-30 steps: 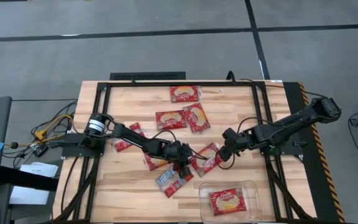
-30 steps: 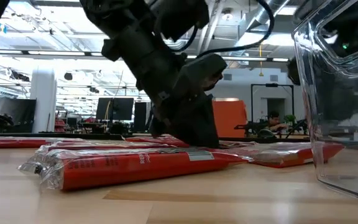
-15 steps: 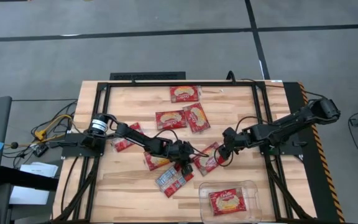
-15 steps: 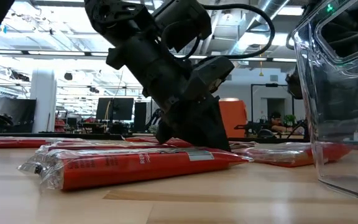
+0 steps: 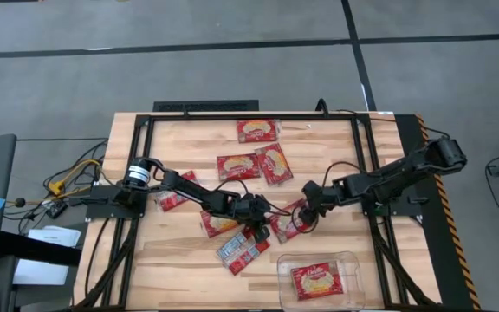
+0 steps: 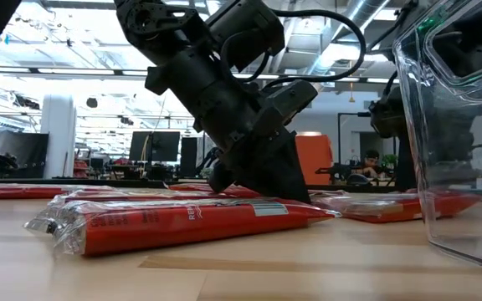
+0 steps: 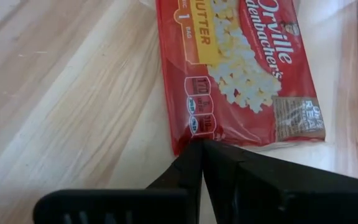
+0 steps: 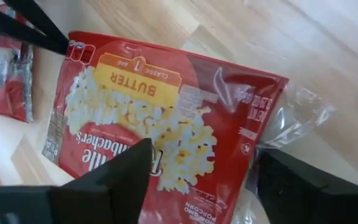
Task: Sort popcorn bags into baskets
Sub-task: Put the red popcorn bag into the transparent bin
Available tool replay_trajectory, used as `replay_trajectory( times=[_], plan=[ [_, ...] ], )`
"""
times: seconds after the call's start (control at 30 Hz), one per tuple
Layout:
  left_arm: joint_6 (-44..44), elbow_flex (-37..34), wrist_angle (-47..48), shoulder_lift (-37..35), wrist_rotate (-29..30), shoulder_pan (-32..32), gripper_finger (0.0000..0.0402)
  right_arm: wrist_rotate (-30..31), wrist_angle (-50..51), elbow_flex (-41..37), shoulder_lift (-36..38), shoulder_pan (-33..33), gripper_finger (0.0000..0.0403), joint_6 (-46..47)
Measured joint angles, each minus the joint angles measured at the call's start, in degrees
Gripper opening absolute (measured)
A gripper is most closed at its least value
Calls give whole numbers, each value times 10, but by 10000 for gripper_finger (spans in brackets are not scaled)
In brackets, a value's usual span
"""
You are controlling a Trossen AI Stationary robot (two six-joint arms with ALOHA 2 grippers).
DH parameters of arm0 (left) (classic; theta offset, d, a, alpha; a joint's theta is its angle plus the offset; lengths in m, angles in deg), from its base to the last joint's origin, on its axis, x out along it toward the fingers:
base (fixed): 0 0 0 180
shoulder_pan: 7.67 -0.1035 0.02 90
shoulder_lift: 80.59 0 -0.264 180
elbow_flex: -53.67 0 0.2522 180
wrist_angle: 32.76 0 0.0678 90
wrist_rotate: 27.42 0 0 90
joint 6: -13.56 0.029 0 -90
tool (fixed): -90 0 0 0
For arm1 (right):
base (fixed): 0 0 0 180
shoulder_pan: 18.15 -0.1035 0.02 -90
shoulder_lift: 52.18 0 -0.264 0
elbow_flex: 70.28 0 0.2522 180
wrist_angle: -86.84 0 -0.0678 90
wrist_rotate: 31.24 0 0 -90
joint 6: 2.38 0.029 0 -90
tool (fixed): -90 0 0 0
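Note:
The packet between my grippers is a red popcorn bag [image 5: 288,222] with a yellow centre, lying flat mid-table. My left gripper [image 5: 264,227] is shut, its tips at the bag's corner [image 7: 194,142]. My right gripper [image 5: 305,211] is open above the bag's other end [image 8: 229,124], one finger on each side. I cannot tell whether it touches the bag. The clear tub [image 5: 353,260] sits at the near edge with one red bag [image 5: 316,282] flat inside. My left gripper meets the red bag's corner [image 7: 190,138] with its shut fingertips [image 7: 199,155]. It comes slanting down from the table's left. The bag lies flat on the table. Whether any of the bag's edge sits between the tips cannot be told.
Other red bags lie flat around: one at the far edge [image 5: 257,130], two side by side [image 5: 237,165] [image 5: 273,163], one partly under my left arm [image 5: 217,225], one near the arm's base [image 5: 170,198]. A blue-and-white banded one [image 5: 243,251] lies left of the tub.
My right gripper has moved toward the table's left, closing in over the bag's end. My left gripper has shifted slightly toward the table's right and leaned over more, up to the bag's corner.

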Motion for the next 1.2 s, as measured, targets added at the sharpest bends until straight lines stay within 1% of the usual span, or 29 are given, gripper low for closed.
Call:
replay_trajectory(
  times=[0.07, 0.13, 0.33, 0.4, 0.43, 0.47, 0.57, 0.67, 0.73, 0.83, 0.97, 1.03, 1.1, 1.13, 1.2],
  plan=[
    [-2, 0, 1, 0, 4, 0, 6, -2, 0, 0, 0, 4, 245, 2],
    [-2, 0, 0, 0, 5, 0, 6, -3, 5, 0, -1, 7, 209, 9],
    [-2, 0, 0, -1, 6, 0, 6, -4, 19, 0, -1, 11, 73, 15],
    [-2, -1, 1, -4, 8, 0, 6, -18, 14, 1, -1, 10, 30, 15],
    [-2, -1, 3, -6, 9, -1, 6, -19, 12, 1, -1, 9, 18, 15],
    [-2, -1, 5, -9, 10, -1, 6, -20, 12, 2, -1, 9, 12, 15],
    [-2, -1, 8, -22, 10, -3, 6, -19, 22, 17, -3, 10, 14, 15],
    [-3, -2, 33, -45, -6, -9, 6, -16, 46, 41, -3, 15, 6, 14],
    [-4, 7, 72, -69, -10, -11, 6, -14, 69, 59, 5, 18, 6, 15],
    [19, 28, 142, -115, -5, -13, 6, -9, 103, 84, 21, 26, 4, 15],
    [43, 58, 246, -182, 22, -13, 6, 15, 156, 113, 73, 29, 4, 35],
    [46, 71, 276, -217, 36, -12, 6, 30, 187, 128, 111, 24, 3, 50],
    [46, 77, 306, -256, 57, -12, 6, 54, 203, 143, 146, 8, 3, 79],
    [46, 79, 304, -273, 66, -12, 6, 66, 217, 151, 165, -3, 3, 94],
    [46, 79, 319, -308, 94, -11, 6, 97, 229, 169, 197, -37, 3, 126]
  ],
)
